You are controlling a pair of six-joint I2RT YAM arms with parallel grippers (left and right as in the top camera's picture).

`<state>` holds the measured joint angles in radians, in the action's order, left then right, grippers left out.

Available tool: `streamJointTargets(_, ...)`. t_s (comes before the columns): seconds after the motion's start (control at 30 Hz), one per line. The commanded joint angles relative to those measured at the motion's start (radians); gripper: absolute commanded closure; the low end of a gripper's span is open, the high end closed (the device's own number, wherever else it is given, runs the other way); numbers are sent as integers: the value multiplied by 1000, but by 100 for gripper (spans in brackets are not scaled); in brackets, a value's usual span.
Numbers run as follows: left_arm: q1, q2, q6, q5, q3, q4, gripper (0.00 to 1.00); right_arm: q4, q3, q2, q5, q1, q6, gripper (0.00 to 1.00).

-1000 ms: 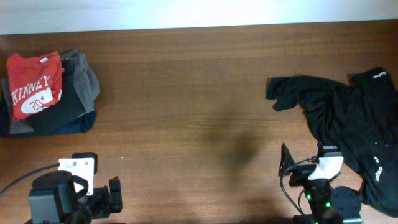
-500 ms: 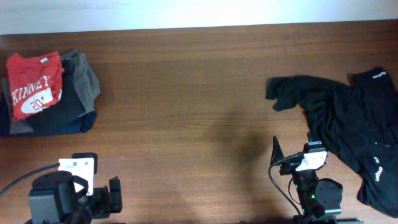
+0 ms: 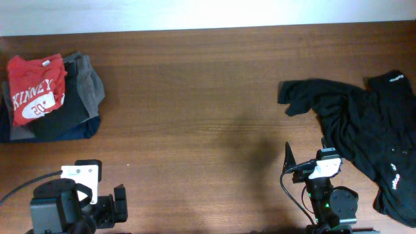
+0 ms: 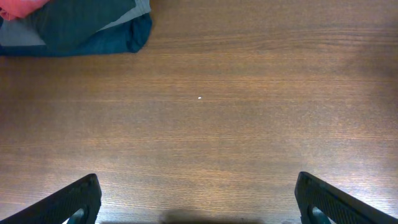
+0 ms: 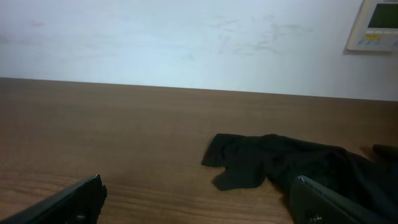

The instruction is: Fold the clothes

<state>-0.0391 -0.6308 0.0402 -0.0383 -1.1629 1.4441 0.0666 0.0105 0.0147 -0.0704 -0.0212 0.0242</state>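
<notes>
The clothes lie in two places. An orange-red T-shirt point(image 3: 36, 88) with white lettering rests folded on a pile at the far left; only a sliver of it point(image 4: 18, 6) shows in the left wrist view. A black shirt point(image 3: 364, 130) lies crumpled at the right, and one of its sleeves point(image 5: 280, 165) reaches toward the table's middle. My left gripper point(image 3: 84, 195) point(image 4: 199, 205) hangs open over bare wood near the front left. My right gripper point(image 3: 316, 156) point(image 5: 199, 202) is open and holds nothing, just left of the black shirt's lower edge.
Grey and dark blue folded garments point(image 3: 71, 107) point(image 4: 81, 28) lie under the red T-shirt. Bare brown wood point(image 3: 208, 117) stretches between the pile and the black shirt. A white wall point(image 5: 186, 43) with a control panel point(image 5: 376, 25) stands behind the table.
The right arm has shifted a little to the left, off the black shirt's edge, and then stayed still. The left arm and the clothes have not moved.
</notes>
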Motion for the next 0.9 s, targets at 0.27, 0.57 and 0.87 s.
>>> streamJointTargets(0.27,-4,4,-6,-11,-2,-3,1,5,-5,-10,-8,-5,2,1)
streamJointTargets(0.57,-4,4,-6,-11,-2,-3,1,5,-5,-10,-8,-5,2,1)
streamJointTargets(0.87,-5,40,6,-35,20,-65,1,5,-5,-10,-8,-5,2,1)
